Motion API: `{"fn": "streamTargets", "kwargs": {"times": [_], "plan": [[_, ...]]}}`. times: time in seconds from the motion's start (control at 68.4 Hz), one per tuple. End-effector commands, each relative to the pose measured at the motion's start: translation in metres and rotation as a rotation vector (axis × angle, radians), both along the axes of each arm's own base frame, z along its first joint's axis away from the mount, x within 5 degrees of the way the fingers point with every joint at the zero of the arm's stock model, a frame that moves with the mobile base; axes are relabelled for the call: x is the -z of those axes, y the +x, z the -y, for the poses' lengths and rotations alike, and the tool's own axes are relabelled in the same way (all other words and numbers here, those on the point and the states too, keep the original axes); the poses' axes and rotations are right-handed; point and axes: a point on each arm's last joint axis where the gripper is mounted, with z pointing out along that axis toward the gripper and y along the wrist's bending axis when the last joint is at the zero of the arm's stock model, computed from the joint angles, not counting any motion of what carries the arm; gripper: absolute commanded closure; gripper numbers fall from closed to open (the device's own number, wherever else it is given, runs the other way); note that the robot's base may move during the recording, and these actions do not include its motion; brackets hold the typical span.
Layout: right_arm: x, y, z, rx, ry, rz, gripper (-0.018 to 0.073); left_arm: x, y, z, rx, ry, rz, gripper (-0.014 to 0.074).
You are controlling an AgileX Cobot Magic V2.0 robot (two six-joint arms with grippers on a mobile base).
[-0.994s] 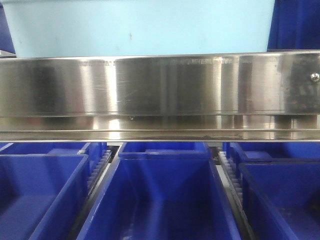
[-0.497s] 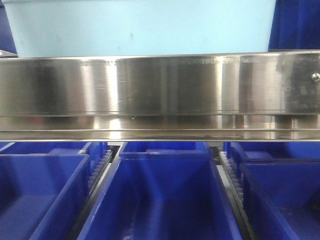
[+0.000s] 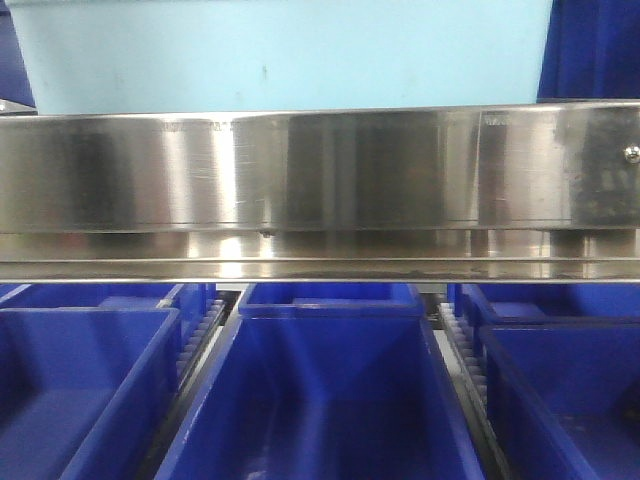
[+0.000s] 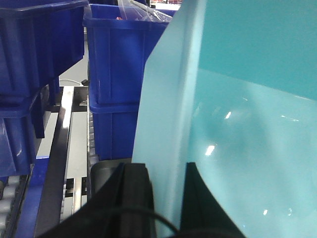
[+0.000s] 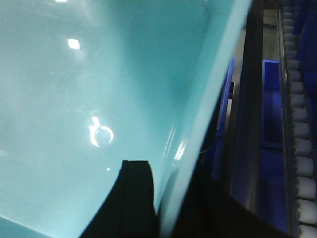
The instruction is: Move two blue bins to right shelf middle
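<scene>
Clearly the left gripper (image 4: 166,201) is clamped on the pale aqua bin (image 4: 237,124): one black finger (image 4: 132,198) sits outside the wall, the other inside the tub, with the jaws parted only by the thickness of the wall. The right gripper (image 5: 167,206) grips the opposite rim the same way, its inner finger (image 5: 131,198) against the glossy interior.

From the front view the bin (image 3: 280,55) shows a broad, plain side. Its long axis runs left to right, parallel to the stainless front rail (image 3: 320,170) of the shelf tier. The bin sits just above and behind that rail, which hides its base, so contact with the tier cannot be judged. Royal-blue bins (image 3: 330,380) fill the level below.
</scene>
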Motion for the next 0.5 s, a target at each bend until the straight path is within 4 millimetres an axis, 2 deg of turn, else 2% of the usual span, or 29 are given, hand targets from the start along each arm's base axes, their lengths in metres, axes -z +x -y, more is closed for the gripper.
{"fn": "streamTargets", "kwargs": {"times": [0.0, 0.38, 0.483], "plan": [[-0.0022, -0.0015, 0.0031, -0.008, -0.046, 0.025, 0.0713, -0.0192, -0.0087, -0.001, 0.017, -0.127, 0.079, 0.0707], [-0.0042, -0.0004, 0.0027, -0.007, -0.036, 0.048, 0.0713, -0.0188, -0.0087, -0.001, 0.017, -0.125, 0.075, 0.0707], [-0.004, -0.0004, 0.0027, -0.007, -0.037, 0.046, 0.0713, -0.0124, -0.0101, -0.0001, 0.026, -0.111, 0.003, 0.0707]]}}
